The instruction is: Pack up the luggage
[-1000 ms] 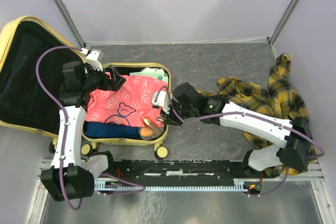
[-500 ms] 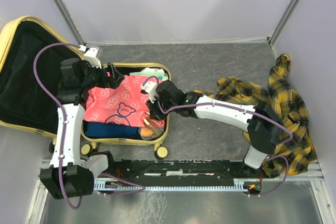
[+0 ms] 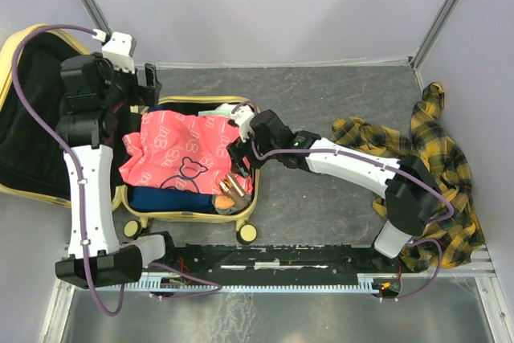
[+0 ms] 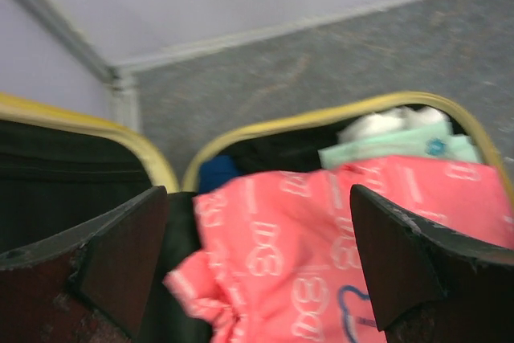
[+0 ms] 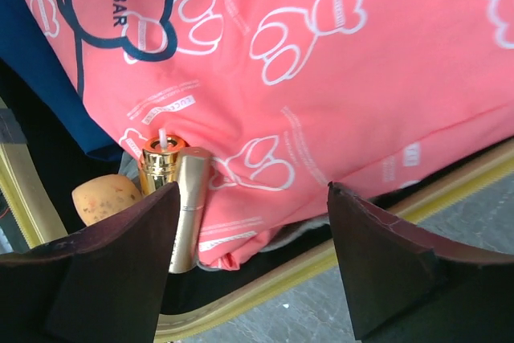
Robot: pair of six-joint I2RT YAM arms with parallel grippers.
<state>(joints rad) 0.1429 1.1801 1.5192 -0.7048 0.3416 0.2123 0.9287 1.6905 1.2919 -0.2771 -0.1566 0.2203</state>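
Luggage [image 3: 36, 130] sits at the left of the grey table [image 3: 337, 102], lid thrown back against the left wall with its black lining up, base half toward the centre, wheels at the near edge. The base is packed: a pink printed garment [image 3: 181, 154] on top, a navy garment [image 3: 165, 198] under it at the near side, and a pale green item [image 3: 221, 110] at the far rim. A gold tube [image 3: 234, 186] and an orange round thing [image 3: 221, 198] are wedged in the near right corner, touching each other. My left claw [image 3: 148, 86] hangs above the far left corner of the base, released, fingers spread wide, nothing between them. My right claw [image 3: 241, 154] is at the right rim, over the pink garment's edge and just beside the gold tube, likewise released and holding nothing. A yellow-and-black plaid shirt [image 3: 418, 150] lies crumpled on the table at far right, well apart from the luggage.
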